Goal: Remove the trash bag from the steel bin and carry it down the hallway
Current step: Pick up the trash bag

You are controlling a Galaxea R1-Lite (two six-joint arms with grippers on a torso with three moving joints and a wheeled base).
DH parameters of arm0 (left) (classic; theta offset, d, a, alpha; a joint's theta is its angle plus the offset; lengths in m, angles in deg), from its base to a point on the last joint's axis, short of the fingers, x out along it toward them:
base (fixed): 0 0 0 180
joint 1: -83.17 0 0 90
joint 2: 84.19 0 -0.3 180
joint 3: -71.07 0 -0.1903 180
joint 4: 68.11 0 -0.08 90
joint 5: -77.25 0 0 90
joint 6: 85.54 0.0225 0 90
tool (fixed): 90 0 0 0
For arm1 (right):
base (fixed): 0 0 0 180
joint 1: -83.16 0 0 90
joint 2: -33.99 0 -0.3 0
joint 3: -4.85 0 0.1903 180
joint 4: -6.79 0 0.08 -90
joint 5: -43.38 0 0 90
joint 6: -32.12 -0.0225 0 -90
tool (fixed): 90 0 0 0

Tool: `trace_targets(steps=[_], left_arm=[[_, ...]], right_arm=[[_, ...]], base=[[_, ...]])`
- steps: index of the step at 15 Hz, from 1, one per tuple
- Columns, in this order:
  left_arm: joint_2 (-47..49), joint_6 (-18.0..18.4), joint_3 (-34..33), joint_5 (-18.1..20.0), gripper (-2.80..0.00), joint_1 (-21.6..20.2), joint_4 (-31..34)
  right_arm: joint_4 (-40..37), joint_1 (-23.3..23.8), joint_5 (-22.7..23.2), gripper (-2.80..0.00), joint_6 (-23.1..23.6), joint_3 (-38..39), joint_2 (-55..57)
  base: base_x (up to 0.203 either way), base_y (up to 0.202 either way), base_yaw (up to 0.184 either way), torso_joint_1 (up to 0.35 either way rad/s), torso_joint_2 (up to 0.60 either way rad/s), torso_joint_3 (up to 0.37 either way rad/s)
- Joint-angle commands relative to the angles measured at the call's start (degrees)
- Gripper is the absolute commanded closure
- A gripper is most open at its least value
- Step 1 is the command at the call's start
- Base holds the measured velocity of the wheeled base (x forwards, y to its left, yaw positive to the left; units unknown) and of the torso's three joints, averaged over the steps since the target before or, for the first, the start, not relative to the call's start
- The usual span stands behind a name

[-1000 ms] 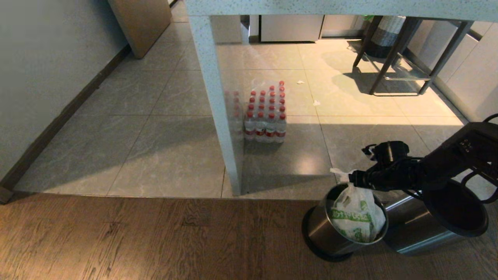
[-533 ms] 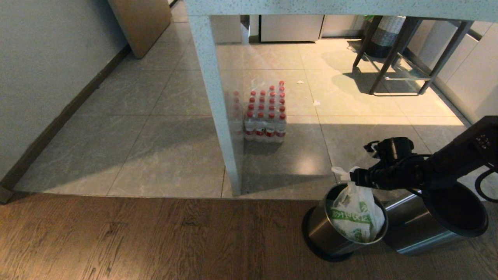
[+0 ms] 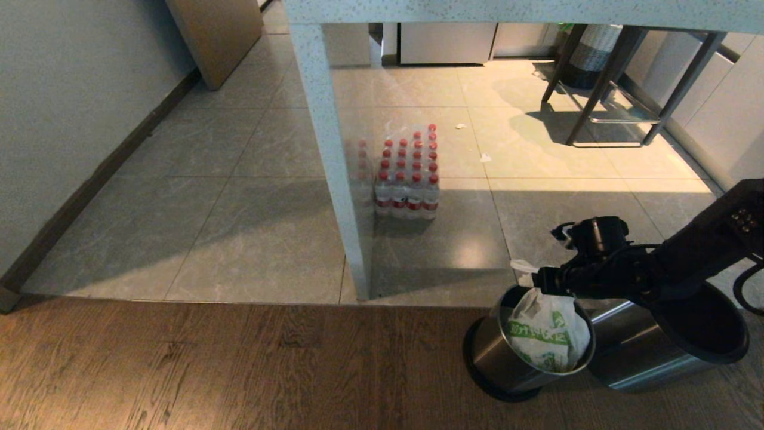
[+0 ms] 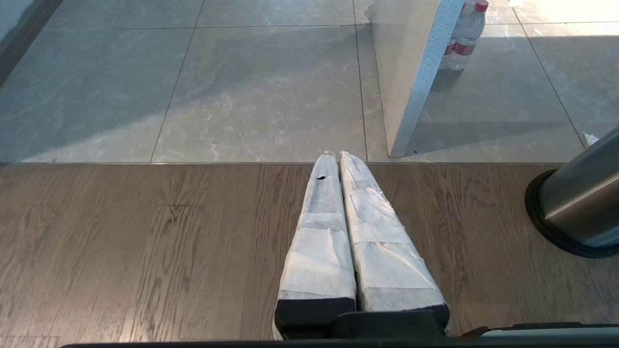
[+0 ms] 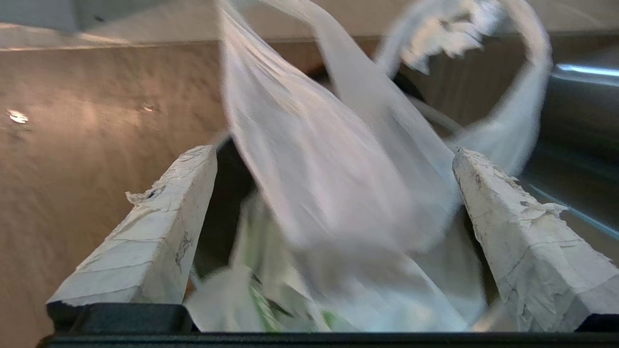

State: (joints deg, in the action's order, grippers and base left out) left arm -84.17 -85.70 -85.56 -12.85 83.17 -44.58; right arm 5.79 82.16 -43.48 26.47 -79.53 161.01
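Head view: right gripper [image 3: 540, 280] sits at the far rim of the steel bin [image 3: 498, 358], w/ the trash bag [image 3: 544, 334] hanging just below and on the near side of it; bag's long axis runs roughly vertical, body still down inside the bin, gathered top and a loop handle reaching up to the fingertips. Right arm is clearly the nearer one; a second steel can lies just beyond the bin on the arm's side. Left wrist view: left gripper [image 4: 337, 159] is parked low over the wood floor, fingers pressed together, nothing held, bin well off to its side. Right wrist view: right fingers [image 5: 159, 227] spread wide apart, bag film and handles bunched btwn them, brushing the pads but not clamped. Next, I'd judge, they need to close on the film.
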Motion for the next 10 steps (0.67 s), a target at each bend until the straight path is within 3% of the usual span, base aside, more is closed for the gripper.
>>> trace_targets(steps=[1,5,10], left_arm=[[0.0,0.0,0.0,0.0,0.00,0.0,0.0],[0.0,0.0,0.0,0.0,0.00,0.0,0.0],[0.0,0.0,0.0,0.0,0.00,0.0,0.0]], right_arm=[[-1.4,2.2,-0.1,-2.80,1.7,0.9,-1.6],[-1.9,4.9,-0.9,-2.80,5.5,1.3,-1.6],[-0.5,5.7,-0.8,-2.80,2.6,-1.3,4.5]], base=[[0.000,0.000,0.000,0.000,0.00,0.000],[0.000,0.000,0.000,0.000,0.00,0.000],[0.000,0.000,0.000,0.000,0.00,0.000]])
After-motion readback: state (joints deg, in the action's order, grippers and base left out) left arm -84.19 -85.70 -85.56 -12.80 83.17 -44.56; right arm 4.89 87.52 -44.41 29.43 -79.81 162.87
